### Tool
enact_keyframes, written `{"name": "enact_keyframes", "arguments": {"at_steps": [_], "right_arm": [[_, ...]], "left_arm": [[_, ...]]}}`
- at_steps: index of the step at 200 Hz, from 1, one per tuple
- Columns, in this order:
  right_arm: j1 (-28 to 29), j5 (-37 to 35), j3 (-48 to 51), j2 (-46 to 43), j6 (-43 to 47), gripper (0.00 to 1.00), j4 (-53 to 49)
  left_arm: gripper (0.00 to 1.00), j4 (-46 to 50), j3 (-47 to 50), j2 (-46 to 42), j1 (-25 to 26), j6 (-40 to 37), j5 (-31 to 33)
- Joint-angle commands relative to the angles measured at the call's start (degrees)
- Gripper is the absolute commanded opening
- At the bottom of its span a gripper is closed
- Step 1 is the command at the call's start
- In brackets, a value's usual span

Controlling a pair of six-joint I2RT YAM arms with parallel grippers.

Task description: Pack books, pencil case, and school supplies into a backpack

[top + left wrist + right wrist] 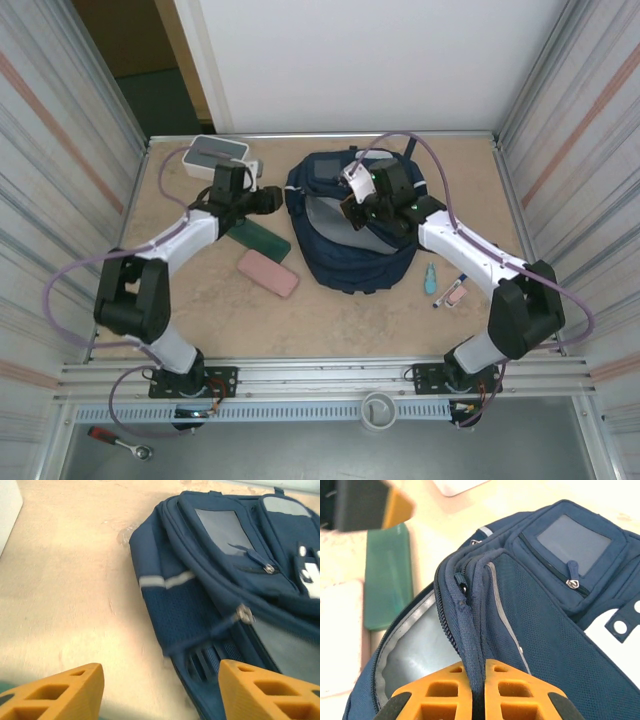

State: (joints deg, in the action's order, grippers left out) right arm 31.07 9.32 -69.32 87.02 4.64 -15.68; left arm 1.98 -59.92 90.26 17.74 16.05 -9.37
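Beige counter (330, 315) between ribbed walls, with the backpack (345, 268) lying at its middle, main zip gaping.

The right claw (479, 680) is pinched shut on the fabric rim of the backpack's opening. The left claw (160, 690) stands open and empty just beside the backpack's left flank. A green case (258, 239) and a pink case (267, 273) lie left of the backpack. The marker (430, 279) and a small teal object (452, 290) lie on its right.

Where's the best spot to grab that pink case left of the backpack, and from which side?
Grip the pink case across its narrow width, mid-length, coming straight down. It lies flat and slanted on the table, so only its long edges offer a pinch; turn the jaws to match. The green case lies close behind its far edge, so go in carefully.
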Motion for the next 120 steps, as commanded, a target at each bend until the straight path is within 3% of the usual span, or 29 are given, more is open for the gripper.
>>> {"name": "enact_keyframes", "arguments": {"at_steps": [1, 33, 59, 80, 98, 120], "right_arm": [[0.38, -5.87, -7.25, 2.46, -7.41, 0.08, -5.32], [0.36, -9.50, -17.44, 11.59, -12.00, 0.16, -10.15], [1.11, -7.64, -21.61, 16.46, -11.70, 0.33, -11.88], [2.68, -13.99, -18.01, 15.54, -4.98, 0.47, -11.26], [3.37, -17.69, -12.95, 14.34, -0.08, 0.53, -9.91], [3.91, -18.78, -8.20, 13.96, 2.29, 0.58, -7.07]], "left_arm": [[0.64, -1.73, 5.65, -6.94, 0.54, 2.21, -0.11], [0.68, -1.98, 13.78, -14.96, 0.54, 3.60, 3.42], [0.72, -1.21, 18.72, -19.44, 0.54, 3.79, 5.40], [0.75, 3.16, 20.99, -21.53, 0.52, 3.68, 7.90], [0.78, 8.15, 23.37, -23.58, 0.95, 4.94, 11.16], [0.89, 12.57, 26.45, -26.53, 5.60, 7.63, 18.36]]}}
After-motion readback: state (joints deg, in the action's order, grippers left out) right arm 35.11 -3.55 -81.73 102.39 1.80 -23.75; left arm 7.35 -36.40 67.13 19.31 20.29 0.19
